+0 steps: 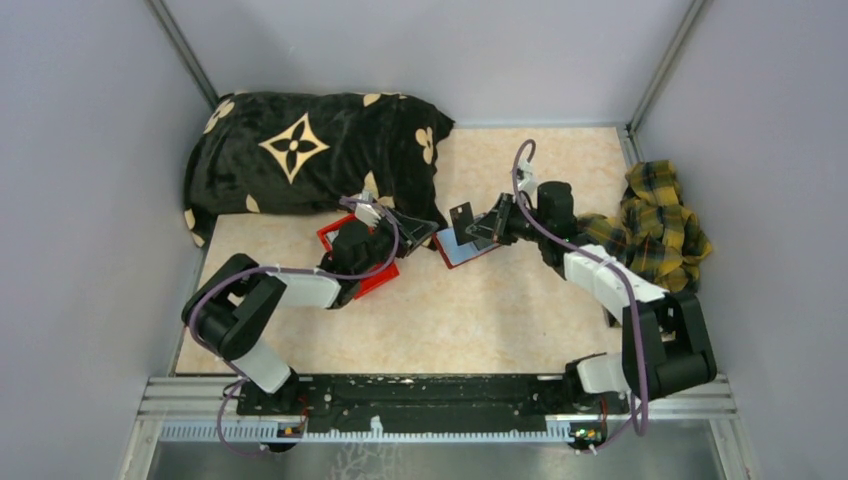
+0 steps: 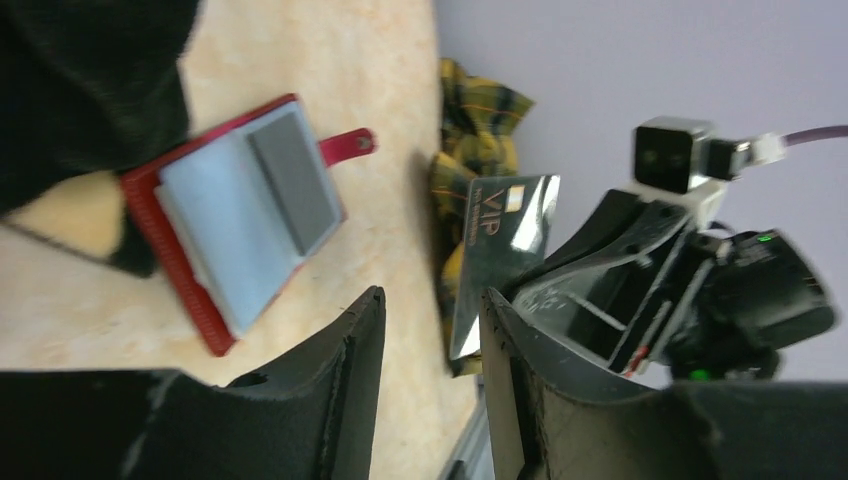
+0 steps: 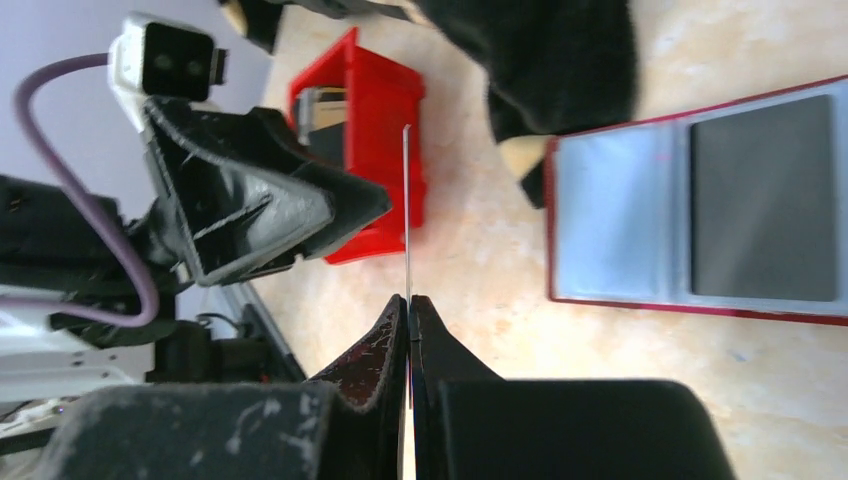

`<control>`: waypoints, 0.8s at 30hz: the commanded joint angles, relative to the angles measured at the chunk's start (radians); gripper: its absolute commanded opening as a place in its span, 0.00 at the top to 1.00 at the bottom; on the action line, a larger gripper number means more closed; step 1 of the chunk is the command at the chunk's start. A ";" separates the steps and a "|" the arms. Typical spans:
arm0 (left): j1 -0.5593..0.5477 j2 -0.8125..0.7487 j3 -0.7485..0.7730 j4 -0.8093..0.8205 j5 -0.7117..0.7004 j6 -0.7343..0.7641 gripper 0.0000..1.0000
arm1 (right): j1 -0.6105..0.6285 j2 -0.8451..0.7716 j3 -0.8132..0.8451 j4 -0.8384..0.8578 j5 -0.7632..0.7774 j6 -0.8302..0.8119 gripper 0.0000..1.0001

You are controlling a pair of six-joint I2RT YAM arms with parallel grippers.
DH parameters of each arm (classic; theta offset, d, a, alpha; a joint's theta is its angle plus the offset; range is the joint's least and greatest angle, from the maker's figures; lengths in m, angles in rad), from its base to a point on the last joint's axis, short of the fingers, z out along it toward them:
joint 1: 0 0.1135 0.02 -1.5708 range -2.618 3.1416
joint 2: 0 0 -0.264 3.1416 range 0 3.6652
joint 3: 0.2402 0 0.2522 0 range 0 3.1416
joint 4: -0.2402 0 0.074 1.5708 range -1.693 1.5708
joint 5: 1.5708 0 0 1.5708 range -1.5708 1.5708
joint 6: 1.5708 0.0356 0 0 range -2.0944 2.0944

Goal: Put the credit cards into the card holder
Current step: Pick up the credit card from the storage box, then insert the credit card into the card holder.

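Observation:
The card holder [image 1: 463,250] lies open on the table, dark red with blue-grey lining; it also shows in the left wrist view [image 2: 235,215] with its snap tab [image 2: 348,146], and in the right wrist view [image 3: 700,200]. My right gripper [image 3: 409,298] is shut on one dark, shiny credit card marked VIP [image 2: 503,240], held upright just above and left of the wallet [image 1: 461,218]. In the right wrist view the card is edge-on [image 3: 407,210]. My left gripper [image 2: 430,295] is open and empty, hovering by the red bin [image 1: 355,262]. More cards [image 3: 322,105] rest in that bin.
A black pillow with tan flower prints [image 1: 300,150] lies at the back left, touching the bin's far side. A yellow plaid cloth [image 1: 660,225] is bunched at the right wall. Grey walls close the table on three sides.

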 commanded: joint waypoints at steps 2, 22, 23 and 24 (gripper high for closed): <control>-0.011 0.025 0.060 -0.223 -0.030 0.107 0.55 | -0.013 0.115 0.150 -0.196 0.083 -0.207 1.00; -0.093 0.186 0.213 -0.517 -0.124 0.183 0.61 | 0.000 0.334 0.272 -0.213 0.250 -0.399 1.00; -0.095 0.189 0.218 -0.527 -0.131 0.185 0.61 | 0.002 0.335 0.272 -0.209 0.252 -0.401 1.00; -0.098 0.193 0.223 -0.535 -0.139 0.188 0.61 | 0.003 0.363 0.272 -0.202 0.253 -0.403 1.00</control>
